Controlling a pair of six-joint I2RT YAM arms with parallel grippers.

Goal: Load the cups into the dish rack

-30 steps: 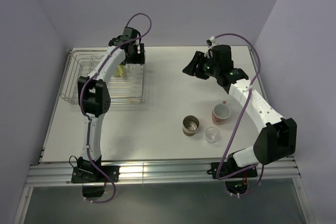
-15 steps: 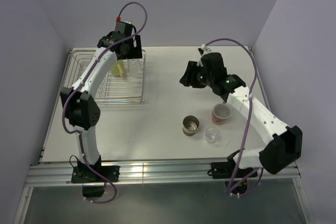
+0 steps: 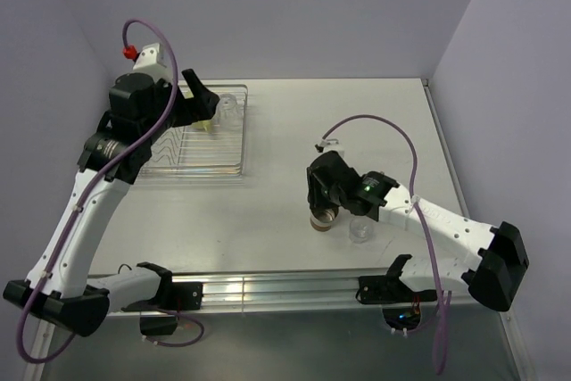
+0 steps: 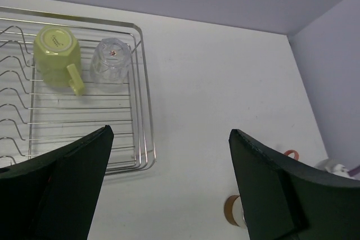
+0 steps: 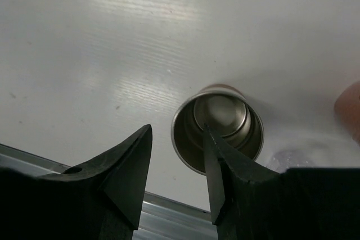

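The dish rack (image 3: 178,160) stands at the back left and holds an upturned pale yellow mug (image 4: 55,54) and an upturned clear glass tumbler (image 4: 111,63). My left gripper (image 4: 170,131) hangs open and empty, high above the rack's right rim (image 4: 143,111). The brown metallic cup (image 5: 219,127) stands upright on the table. My right gripper (image 5: 177,128) is open and straddles the cup's left wall, one finger inside and one outside. Beside it stands another clear tumbler (image 3: 360,229). Only an edge of the salmon-pink mug (image 5: 350,108) shows.
The metal rail (image 3: 285,290) at the table's near edge lies in front of the right gripper. Purple walls close the table at the back and on both sides. The right arm (image 3: 428,220) lies low across the front right of the table.
The left arm has lifted and drawn back leftward from the rack, leaving the tumbler there. The right arm has swung down and forward, and its fingers have narrowed around the brown cup's wall.
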